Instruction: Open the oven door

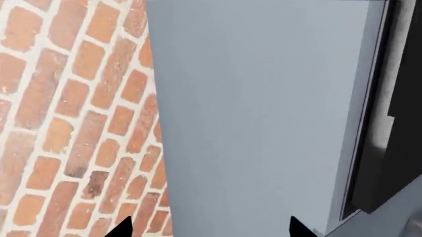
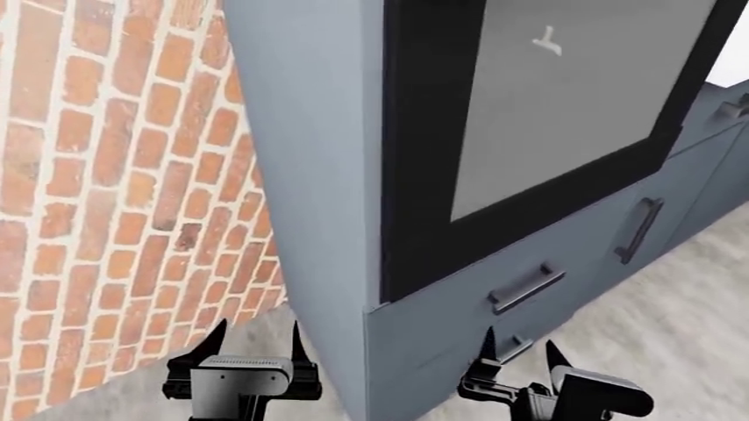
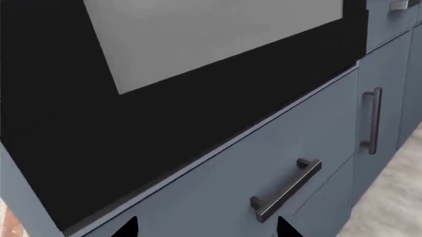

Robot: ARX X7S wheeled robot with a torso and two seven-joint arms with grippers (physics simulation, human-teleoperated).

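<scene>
The oven door [image 2: 550, 132] is a glossy black frame around a grey glass window, set in the tall blue-grey cabinet and lying flat against its front. The right wrist view shows the door's lower black frame [image 3: 151, 113] from close up. In the left wrist view only the door's black edge [image 1: 399, 128] shows past the cabinet's corner. My left gripper [image 2: 254, 338] hangs open low beside the cabinet's side panel [image 1: 264, 113]. My right gripper [image 2: 520, 346] is open below the door, in front of the drawer front. Neither gripper [image 1: 209, 228] [image 3: 207, 228] holds anything. The oven's inside is hidden.
A red brick wall [image 2: 105, 175] stands left of the cabinet. Under the door is a drawer front with a dark bar handle [image 3: 287, 190] [image 2: 527, 288]. Further right is a cupboard front with an upright handle [image 3: 374, 121] [image 2: 640, 230]. Grey floor [image 2: 679, 324] lies at lower right.
</scene>
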